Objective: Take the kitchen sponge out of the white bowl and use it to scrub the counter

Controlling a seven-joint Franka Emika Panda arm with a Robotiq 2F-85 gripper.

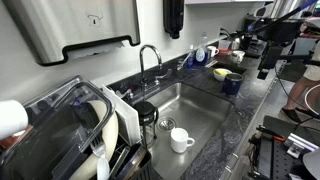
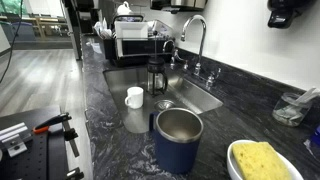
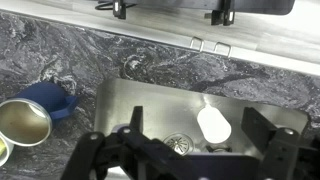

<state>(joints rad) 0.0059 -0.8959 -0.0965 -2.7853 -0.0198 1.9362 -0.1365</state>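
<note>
The yellow kitchen sponge lies in the white bowl on the dark counter beside the sink; both also show in an exterior view, the sponge in the bowl. My gripper is open and empty, high above the sink and well apart from the bowl. It shows at the upper right in one exterior view. In the wrist view only a sliver of the bowl shows at the left edge, and the sponge is barely in view.
A blue steel mug stands next to the bowl. The sink holds a white mug and a French press. A faucet rises behind it. A dish rack stands beyond the sink.
</note>
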